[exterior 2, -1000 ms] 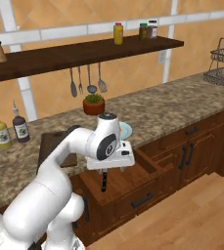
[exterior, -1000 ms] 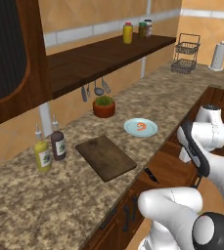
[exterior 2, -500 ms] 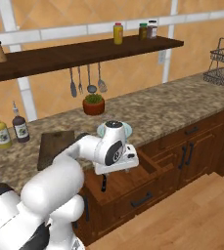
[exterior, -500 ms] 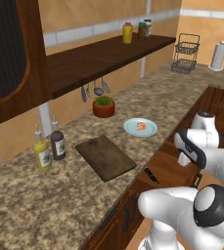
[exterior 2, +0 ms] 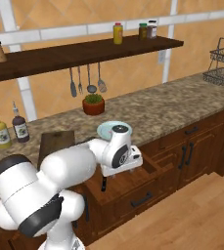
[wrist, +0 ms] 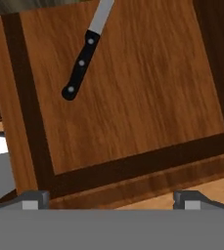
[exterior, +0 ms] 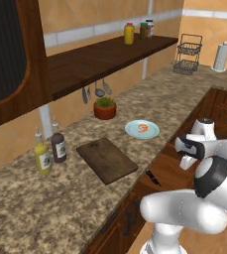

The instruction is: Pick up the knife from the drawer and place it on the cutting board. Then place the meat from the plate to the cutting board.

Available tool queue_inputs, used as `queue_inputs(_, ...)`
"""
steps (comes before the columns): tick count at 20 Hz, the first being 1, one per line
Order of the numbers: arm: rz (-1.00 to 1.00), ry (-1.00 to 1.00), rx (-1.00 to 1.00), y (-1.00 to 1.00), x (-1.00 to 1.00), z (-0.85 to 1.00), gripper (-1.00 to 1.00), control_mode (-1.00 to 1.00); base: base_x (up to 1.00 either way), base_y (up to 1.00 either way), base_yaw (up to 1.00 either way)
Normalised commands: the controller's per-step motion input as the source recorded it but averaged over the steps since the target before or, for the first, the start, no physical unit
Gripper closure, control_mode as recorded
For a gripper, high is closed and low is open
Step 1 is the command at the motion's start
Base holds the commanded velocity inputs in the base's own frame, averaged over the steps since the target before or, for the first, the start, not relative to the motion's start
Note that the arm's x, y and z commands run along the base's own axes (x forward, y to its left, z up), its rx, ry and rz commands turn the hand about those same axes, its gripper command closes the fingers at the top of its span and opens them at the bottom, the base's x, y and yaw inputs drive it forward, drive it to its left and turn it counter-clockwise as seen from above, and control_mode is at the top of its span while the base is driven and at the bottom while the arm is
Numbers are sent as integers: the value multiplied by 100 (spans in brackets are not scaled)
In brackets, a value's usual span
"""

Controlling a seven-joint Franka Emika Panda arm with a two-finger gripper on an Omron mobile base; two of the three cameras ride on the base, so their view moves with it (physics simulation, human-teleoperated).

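a: where's our knife (wrist: 86,51) right now?

b: lying flat on the floor of the open drawer (wrist: 133,97), toward the back corner as we look down from the hand. black handle with three pale rivets nearest us, silver blade running away and out of the top of the picture. from the left base camera we see just its dark handle (exterior: 152,177) poking out below the counter edge (exterior: 149,159).

a: and our gripper (wrist: 111,199)?

b: spread wide, nothing between the fingers, hanging above the drawer near its front wall and well short of the knife. in the right base camera it hangs under the wrist (exterior 2: 103,184).

a: how do we think it'll handle?

b: light, stiff and thin, we'd guess. the blade looks smooth and slick, so we'd take it across the handle, about the middle rivet, fingers square to its length. it lies flush on smooth wood, so it may skate or pivot if we pinch off-centre.

a: and round about?

b: the drawer is reddish-brown grained wood with a darker border. up top, a speckled stone counter carries the dark rectangular cutting board (exterior: 106,159), and beside it, apart, a round pale blue plate (exterior: 133,131) with the small curled orange meat (exterior: 143,128).
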Motion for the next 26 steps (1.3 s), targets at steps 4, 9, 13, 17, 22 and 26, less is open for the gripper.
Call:
queue_inputs(4,6,0,0,-16,32,-28,-100,-100,0,0,0)
queue_inputs(9,6,0,0,-15,34,-37,-100,-100,0,0,0)
queue_inputs(13,6,0,0,-11,31,-51,-100,-100,0,0,0)
queue_inputs(17,0,0,0,-64,0,-54,-100,-100,0,0,0)
queue_inputs(22,0,0,1,-94,-17,-40,-100,-100,0,0,0)
queue_inputs(26,0,-1,14,-100,-57,6,-100,-100,0,0,0)
